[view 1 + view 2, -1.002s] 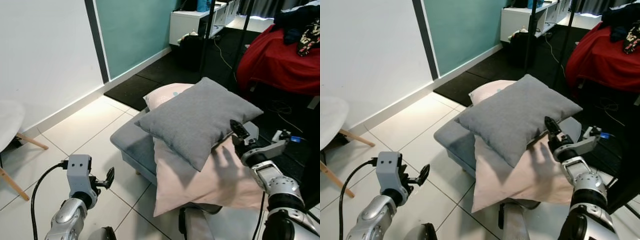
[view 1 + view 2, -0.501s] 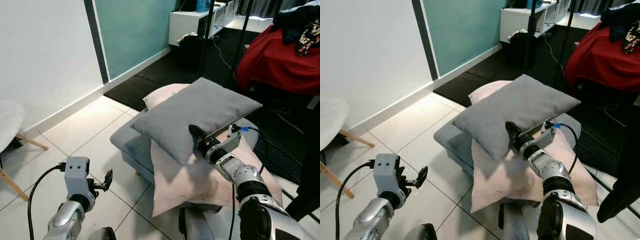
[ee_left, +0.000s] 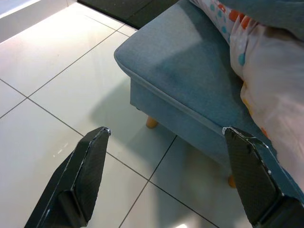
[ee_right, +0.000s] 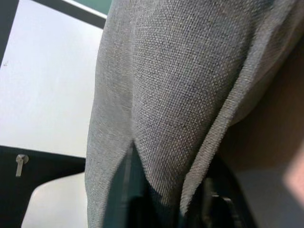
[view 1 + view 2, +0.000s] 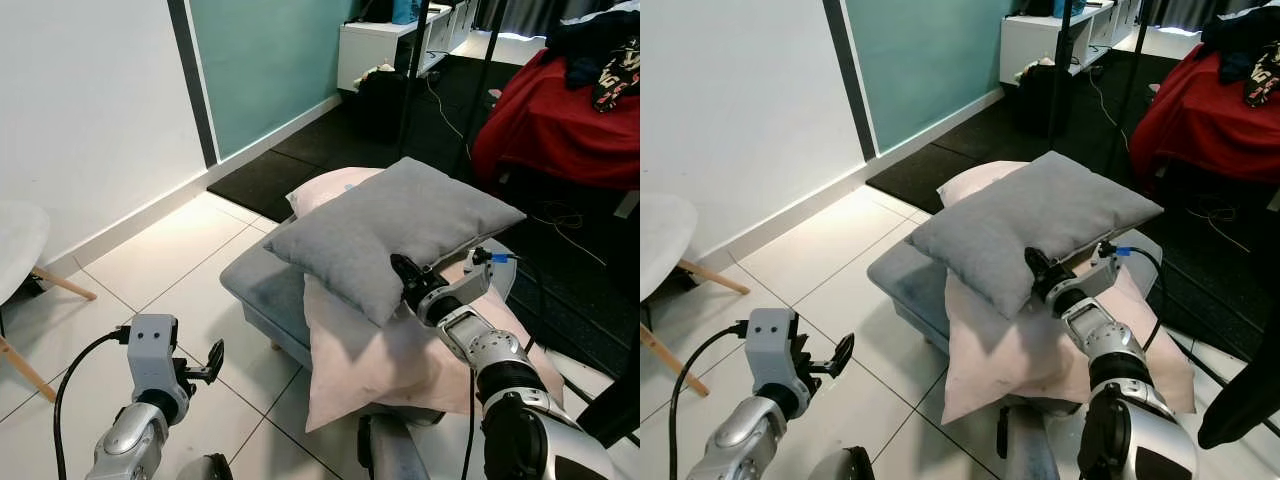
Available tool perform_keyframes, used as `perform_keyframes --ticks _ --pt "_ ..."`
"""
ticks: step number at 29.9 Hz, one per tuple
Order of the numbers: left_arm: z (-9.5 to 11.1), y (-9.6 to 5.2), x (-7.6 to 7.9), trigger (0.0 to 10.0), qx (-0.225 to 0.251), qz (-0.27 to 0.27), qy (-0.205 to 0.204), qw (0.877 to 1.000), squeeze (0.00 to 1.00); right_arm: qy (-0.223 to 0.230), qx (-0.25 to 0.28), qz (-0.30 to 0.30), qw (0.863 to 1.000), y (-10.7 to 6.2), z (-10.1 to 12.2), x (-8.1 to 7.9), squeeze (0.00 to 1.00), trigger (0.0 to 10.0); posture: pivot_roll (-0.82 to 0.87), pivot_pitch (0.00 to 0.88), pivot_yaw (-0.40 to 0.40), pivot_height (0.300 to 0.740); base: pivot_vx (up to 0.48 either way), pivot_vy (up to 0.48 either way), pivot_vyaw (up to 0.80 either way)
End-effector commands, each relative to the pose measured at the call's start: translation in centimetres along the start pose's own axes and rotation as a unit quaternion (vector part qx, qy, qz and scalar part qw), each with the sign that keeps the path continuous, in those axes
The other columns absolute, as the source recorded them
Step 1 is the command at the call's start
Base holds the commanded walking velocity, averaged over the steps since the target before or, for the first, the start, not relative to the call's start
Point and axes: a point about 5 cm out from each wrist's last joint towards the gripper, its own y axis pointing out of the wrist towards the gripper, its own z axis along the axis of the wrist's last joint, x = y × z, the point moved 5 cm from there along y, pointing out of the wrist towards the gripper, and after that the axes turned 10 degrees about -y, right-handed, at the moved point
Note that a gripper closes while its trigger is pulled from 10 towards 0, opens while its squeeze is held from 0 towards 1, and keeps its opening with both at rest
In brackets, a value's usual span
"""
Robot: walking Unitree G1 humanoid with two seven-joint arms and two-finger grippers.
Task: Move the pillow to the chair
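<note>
Grey pillow point(image 5: 392, 233) lay tilted on top of a larger pale pink pillow point(image 5: 400, 350), both piled on a blue-grey ottoman point(image 5: 262, 282) with short wooden legs. The pink one drooped over the ottoman's near edge toward the floor. Behind the grey pillow, a second pinkish cushion point(image 5: 325, 190) with small dots peeked out.

Right end effector point(image 5: 408, 277) sat at the grey pillow's near lower edge, fingers pinched on the fabric. Its wrist view made this clearer: grey weave bunched into a fold between the two dark fingers point(image 4: 124, 190), with the pink pillow's shaded surface just beside. Head views showed the silver forearm crossing over the pink pillow, a thin cable with a blue plug trailing from the wrist.

Left end effector point(image 5: 213, 360) hung low over the tiles, well apart from the pillows, fingers spread wide. Its wrist view looked between the two black fingers point(image 3: 85, 175) at the ottoman's corner, a wooden foot, and the dotted print on the pink fabric.

White chair point(image 5: 18, 260) with slanted wooden legs stood at the far left against the white wall, well apart from the ottoman.

Floor: glossy white tiles point(image 5: 170, 260), dark grout, then a black mat point(image 5: 270, 175) toward a teal wall. Red-draped furniture point(image 5: 560, 120) stood at the far right, with a black pole point(image 5: 412, 75) and white shelving behind.
</note>
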Motion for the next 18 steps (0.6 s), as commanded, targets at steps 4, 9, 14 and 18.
perform_keyframes --ticks 4,9,14,18 --pt "0.1 0.0 -0.4 10.0 -0.002 0.005 0.003 1.0 0.0 -0.01 0.031 0.006 0.999 0.1 1.7 -0.3 0.0 0.0 -0.11 0.068 -0.007 0.565 0.0 0.0 0.0" --pt "0.7 0.3 -0.4 10.0 0.009 0.007 0.004 1.0 0.0 -0.046 0.063 0.048 0.996 0.1 4.2 -2.0 0.0 0.0 -0.12 0.061 -0.009 0.565 0.0 0.0 0.0" --pt "1.3 0.7 -0.2 10.0 0.019 0.006 0.003 1.0 0.0 -0.092 0.088 0.12 0.985 0.4 6.4 -5.8 0.0 0.0 -0.13 0.053 -0.011 0.565 0.0 0.0 0.0" --pt "1.7 1.0 0.0 10.0 0.026 0.005 0.002 1.0 0.0 -0.11 0.104 0.168 0.974 0.5 7.6 -8.8 0.0 0.0 -0.14 0.041 -0.013 0.565 0.0 0.0 0.0"
